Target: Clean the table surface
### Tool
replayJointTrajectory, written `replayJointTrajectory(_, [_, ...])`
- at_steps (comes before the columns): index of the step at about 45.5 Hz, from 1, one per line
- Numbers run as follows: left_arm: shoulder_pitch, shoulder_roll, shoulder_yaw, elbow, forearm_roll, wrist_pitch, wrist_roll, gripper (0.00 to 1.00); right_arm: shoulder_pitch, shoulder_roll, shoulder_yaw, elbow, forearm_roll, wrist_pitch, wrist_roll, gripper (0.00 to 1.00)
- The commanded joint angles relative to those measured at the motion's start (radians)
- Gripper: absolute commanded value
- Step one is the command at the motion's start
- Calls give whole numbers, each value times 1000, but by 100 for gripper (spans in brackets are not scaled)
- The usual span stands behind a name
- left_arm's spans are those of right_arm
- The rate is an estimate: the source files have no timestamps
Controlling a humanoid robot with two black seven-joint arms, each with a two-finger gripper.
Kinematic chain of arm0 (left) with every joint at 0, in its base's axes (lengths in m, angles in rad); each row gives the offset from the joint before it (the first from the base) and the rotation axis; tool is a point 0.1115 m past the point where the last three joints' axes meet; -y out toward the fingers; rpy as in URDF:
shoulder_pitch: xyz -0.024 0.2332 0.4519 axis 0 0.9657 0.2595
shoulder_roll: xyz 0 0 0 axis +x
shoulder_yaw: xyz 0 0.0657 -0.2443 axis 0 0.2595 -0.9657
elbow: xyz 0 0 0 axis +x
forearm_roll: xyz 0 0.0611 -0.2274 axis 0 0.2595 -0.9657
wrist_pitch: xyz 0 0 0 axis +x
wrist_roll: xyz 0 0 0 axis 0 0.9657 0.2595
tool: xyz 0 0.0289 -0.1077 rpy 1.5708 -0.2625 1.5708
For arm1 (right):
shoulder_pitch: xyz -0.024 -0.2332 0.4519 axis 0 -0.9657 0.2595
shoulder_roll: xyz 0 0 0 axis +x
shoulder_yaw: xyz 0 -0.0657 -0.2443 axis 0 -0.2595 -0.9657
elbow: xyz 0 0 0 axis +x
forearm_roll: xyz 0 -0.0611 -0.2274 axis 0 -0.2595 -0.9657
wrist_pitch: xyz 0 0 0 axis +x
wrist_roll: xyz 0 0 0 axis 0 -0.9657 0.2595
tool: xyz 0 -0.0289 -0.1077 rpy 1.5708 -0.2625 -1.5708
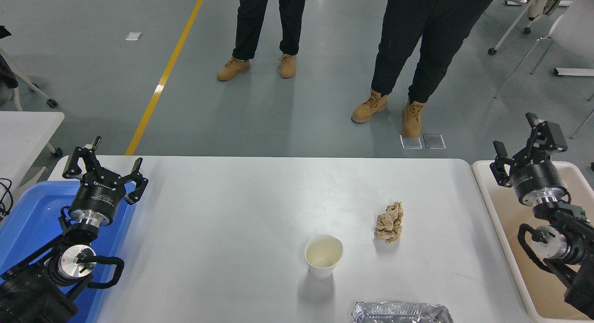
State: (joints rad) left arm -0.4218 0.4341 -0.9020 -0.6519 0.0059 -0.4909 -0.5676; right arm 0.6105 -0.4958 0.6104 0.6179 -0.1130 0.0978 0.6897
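Presently my right gripper [526,139] hangs empty, jaws spread wide, over the beige bin [510,221]; my left gripper [104,163] gapes above the blue bin [28,211]. On the table surface [232,211]: paper cup [323,255], crumpled paper [390,222], foil tray [401,312].

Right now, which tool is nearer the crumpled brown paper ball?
Right. The right tool is over the beige bin, right of the crumpled brown paper ball; the left tool is at the table's far-left edge.

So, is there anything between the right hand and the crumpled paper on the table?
Nothing visible. The right hand is open over the beige bin, and only bare table surface lies between it and the crumpled brown paper. The paper cup and foil tray sit nearer the camera, off that line.
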Motion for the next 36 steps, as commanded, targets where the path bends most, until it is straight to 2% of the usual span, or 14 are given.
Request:
replayJointTrajectory(1, [0,0,0,0,0,0,0,99,-3,-38,-11,-6,1,17,-2,99])
replayJointTrajectory(11, [0,0,0,0,0,0,0,99,-17,-104,-35,6,-7,39,-7,98])
replayJointTrajectory(23, [0,0,0,0,0,0,0,99,61,-248,-270,32,-23,138,-12,98])
replayJointTrajectory(36, [0,0,0,0,0,0,0,99,155,-371,-362,74,-243,281,-10,98])
